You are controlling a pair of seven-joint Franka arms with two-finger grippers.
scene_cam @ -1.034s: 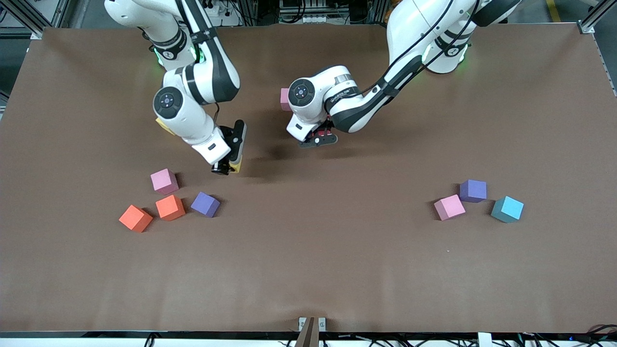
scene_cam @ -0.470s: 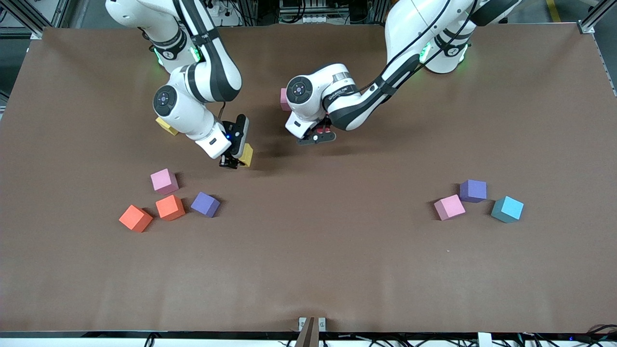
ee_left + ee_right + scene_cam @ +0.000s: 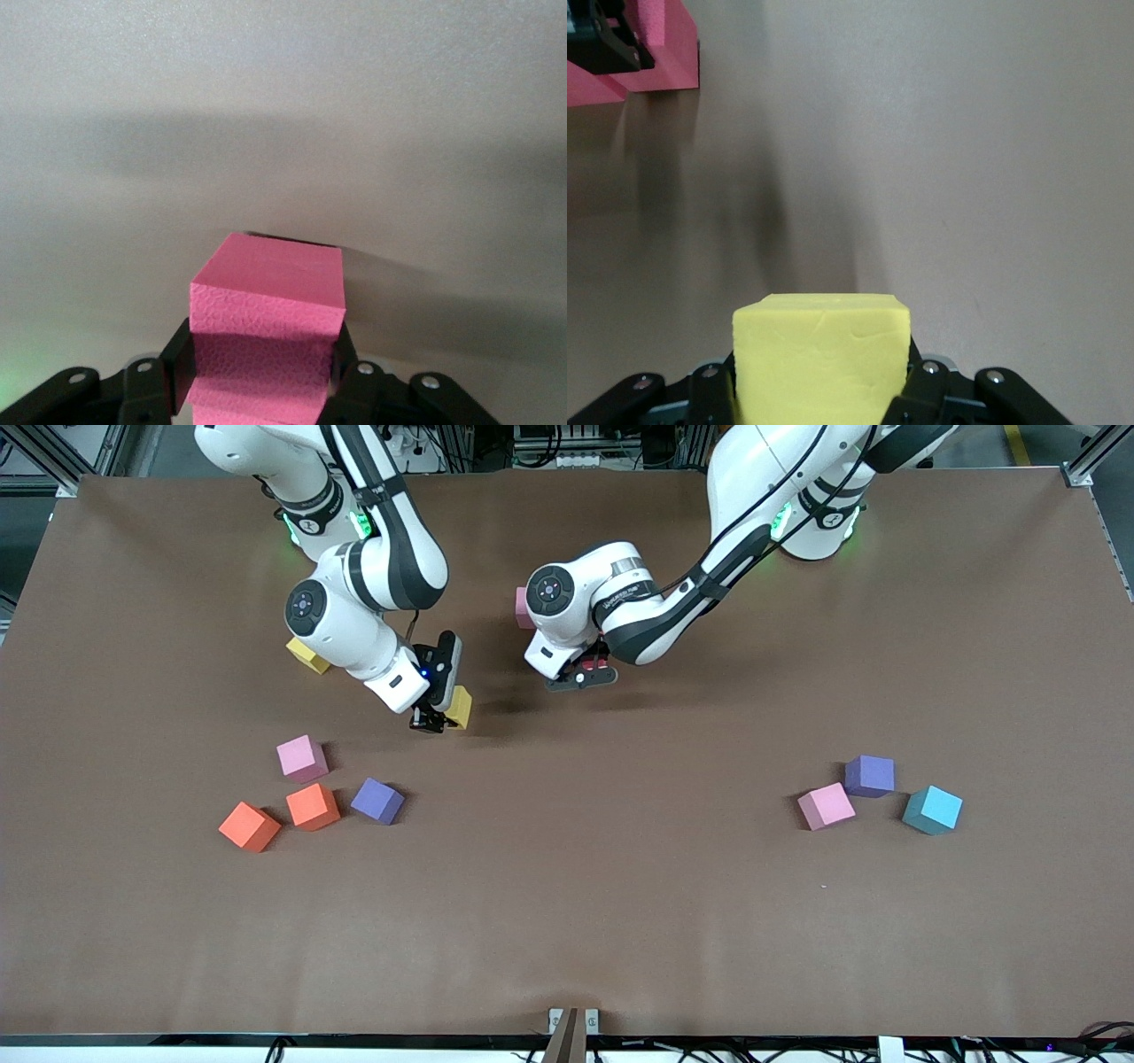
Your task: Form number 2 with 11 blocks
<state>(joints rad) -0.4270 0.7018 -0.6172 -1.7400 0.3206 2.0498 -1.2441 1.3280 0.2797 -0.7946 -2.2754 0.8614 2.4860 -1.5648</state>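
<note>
Since a second ago the right gripper (image 3: 440, 717) has carried its yellow block (image 3: 459, 707) toward the table's (image 3: 567, 921) middle, still clamped on it. Nearest the camera lie two orange blocks (image 3: 250, 825), then the purple block (image 3: 377, 801). Farther than these, the left gripper (image 3: 583, 676) holds a pink block (image 3: 267, 332) between its fingers.

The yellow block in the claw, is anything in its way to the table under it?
No. The right claw holds the yellow block over bare table. The right wrist view shows nothing under it; the pink block in the left claw sits off to one side.
</note>
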